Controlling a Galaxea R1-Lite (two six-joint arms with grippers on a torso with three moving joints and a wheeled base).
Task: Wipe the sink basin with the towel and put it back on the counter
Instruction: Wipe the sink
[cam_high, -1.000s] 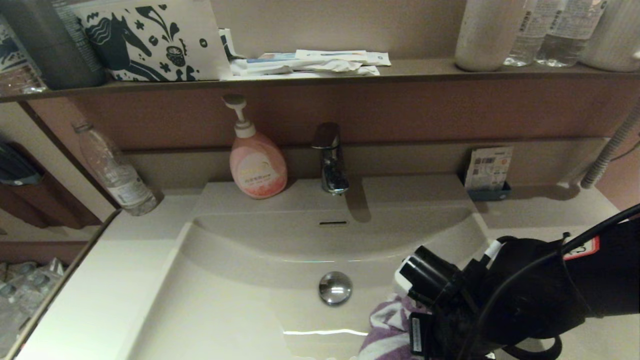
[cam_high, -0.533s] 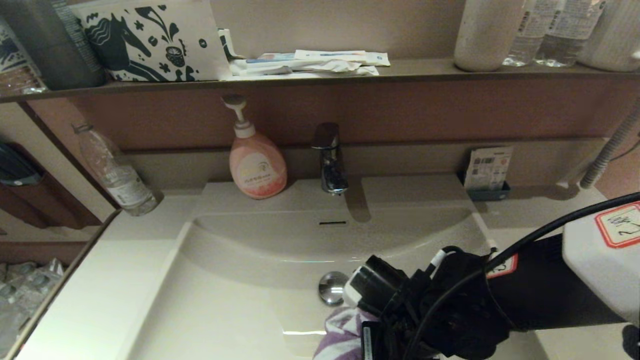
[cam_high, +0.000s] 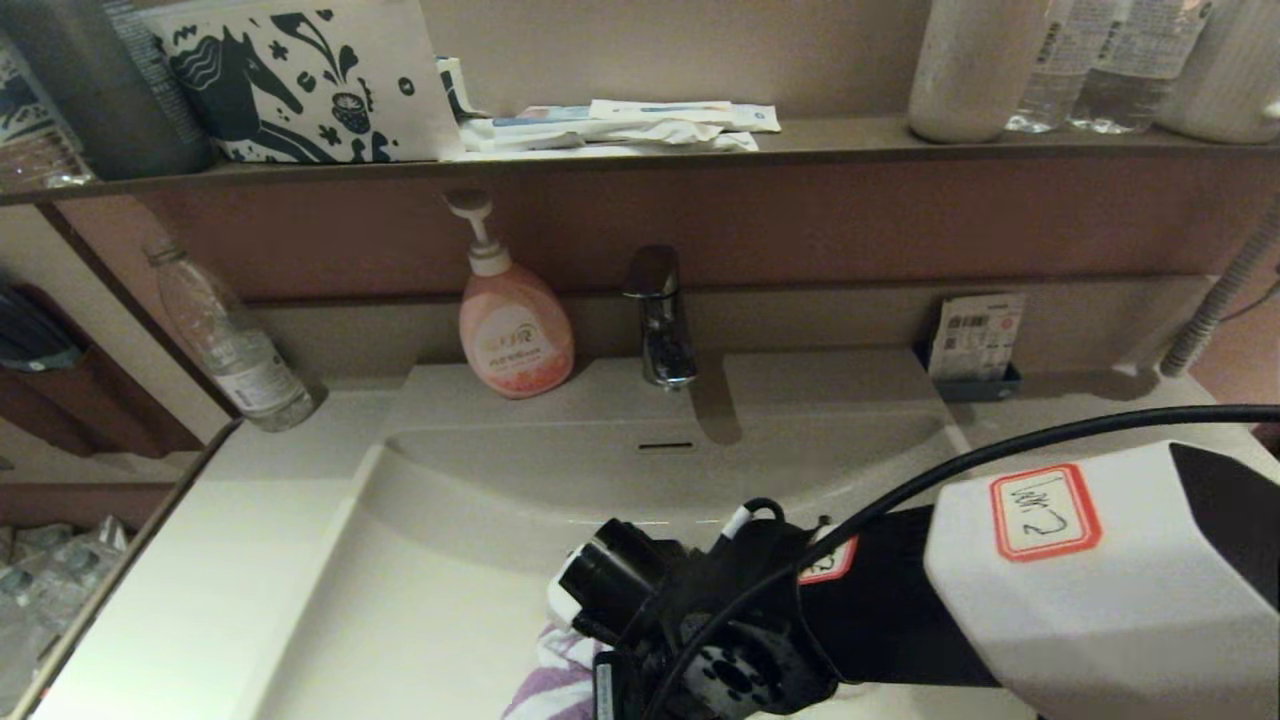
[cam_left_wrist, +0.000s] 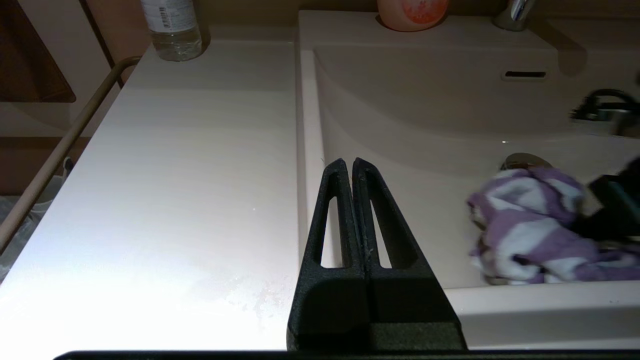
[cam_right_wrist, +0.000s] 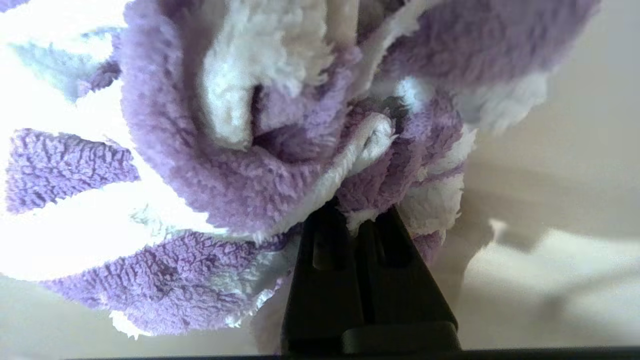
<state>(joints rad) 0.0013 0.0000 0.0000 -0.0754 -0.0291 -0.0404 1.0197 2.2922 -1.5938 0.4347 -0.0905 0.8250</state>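
Observation:
The purple and white striped towel (cam_high: 552, 680) lies bunched on the floor of the cream-white sink basin (cam_high: 450, 600), near its front middle. My right gripper (cam_right_wrist: 356, 212) is shut on the towel (cam_right_wrist: 240, 150), its fingertips buried in the cloth; the arm reaches in from the right and covers the chrome drain. In the left wrist view the towel (cam_left_wrist: 530, 225) sits just in front of the drain plug (cam_left_wrist: 525, 161). My left gripper (cam_left_wrist: 351, 165) is shut and empty, hovering over the basin's left rim beside the counter (cam_left_wrist: 175, 175).
A pink soap pump bottle (cam_high: 513, 325) and chrome faucet (cam_high: 660, 320) stand behind the basin, above the overflow slot (cam_high: 666, 446). A plastic bottle (cam_high: 235, 345) stands on the back left counter. A card holder (cam_high: 977, 345) stands at the back right. A dark shelf (cam_high: 640, 150) carries several items.
My right arm has swept left across the basin floor, dragging the towel with it from the front right to the front middle; the drain plug is now covered by the arm.

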